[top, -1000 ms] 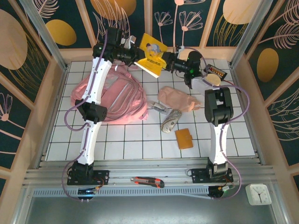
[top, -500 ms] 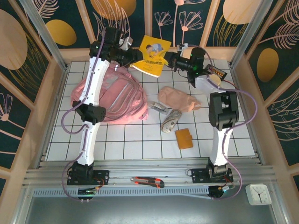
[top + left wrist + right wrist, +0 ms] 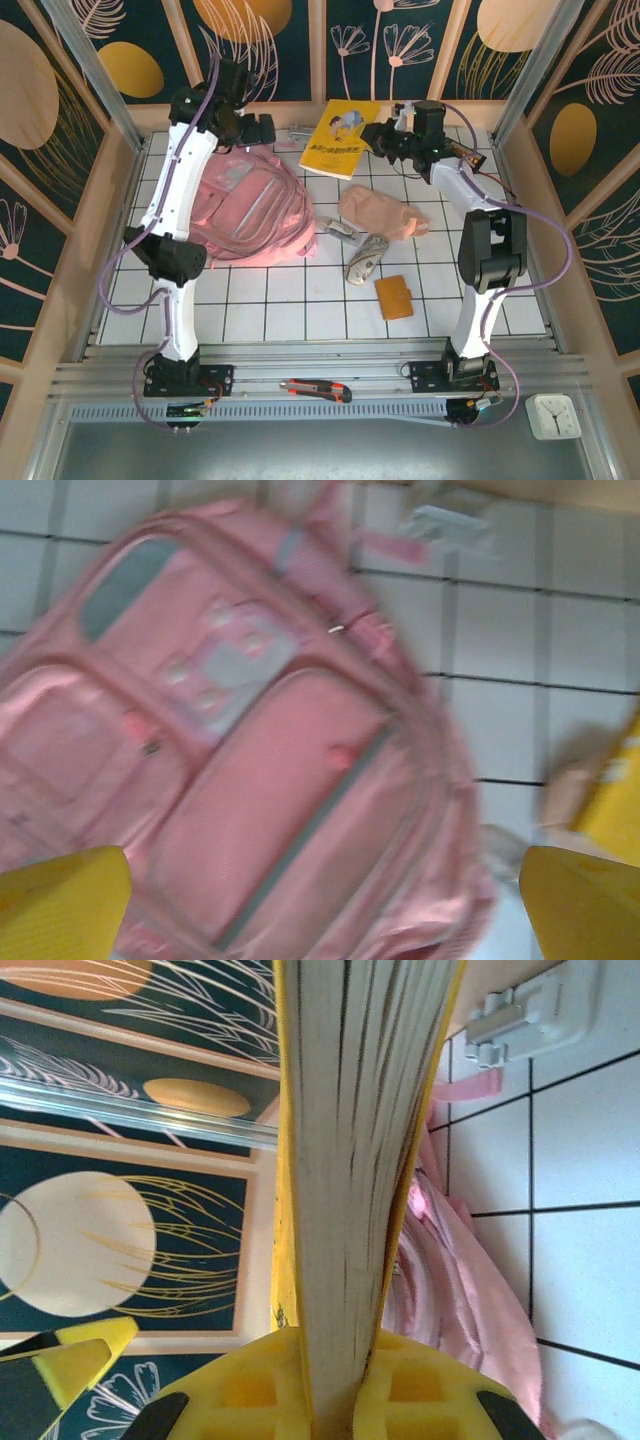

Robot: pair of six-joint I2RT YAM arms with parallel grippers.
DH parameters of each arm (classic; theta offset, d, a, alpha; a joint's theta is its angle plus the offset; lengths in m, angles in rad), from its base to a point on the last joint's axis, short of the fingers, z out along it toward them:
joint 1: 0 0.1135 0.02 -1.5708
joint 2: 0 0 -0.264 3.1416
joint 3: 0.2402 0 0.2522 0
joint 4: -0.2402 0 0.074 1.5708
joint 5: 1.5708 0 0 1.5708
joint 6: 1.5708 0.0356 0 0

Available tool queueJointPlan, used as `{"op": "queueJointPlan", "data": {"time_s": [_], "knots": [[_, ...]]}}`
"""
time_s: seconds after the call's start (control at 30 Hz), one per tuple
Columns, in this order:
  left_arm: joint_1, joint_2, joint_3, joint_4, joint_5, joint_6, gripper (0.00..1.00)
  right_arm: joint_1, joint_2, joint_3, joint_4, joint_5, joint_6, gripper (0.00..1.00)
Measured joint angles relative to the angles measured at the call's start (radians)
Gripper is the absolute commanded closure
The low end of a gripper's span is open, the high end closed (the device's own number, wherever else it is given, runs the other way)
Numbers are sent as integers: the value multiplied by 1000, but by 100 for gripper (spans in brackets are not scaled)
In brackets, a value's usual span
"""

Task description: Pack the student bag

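Student bag (image 3: 245, 205): one, far left. One book (image 3: 340, 125), clamped by right gripper (image 3: 383, 140) alone; left gripper (image 3: 265, 130) let go, jaws spread.

The student bag (image 3: 270, 780) is blurred, cropped at bottom.

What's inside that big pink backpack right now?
The student bag lies on the tiled table, front up. Its pink outer fabric and front pockets are visible; anything inside is covered by that fabric.
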Motion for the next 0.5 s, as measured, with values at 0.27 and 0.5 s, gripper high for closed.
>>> {"op": "queueJointPlan", "data": {"time_s": [0.27, 0.5], "knots": [[-4, -373, -802, 208, -21, -72, 1, 38, 0, -12, -60, 16, -48, 100], [-52, -540, -1135, 433, 88, -114, 1, 39, -32, -113, -101, 33, -82, 100]]}}
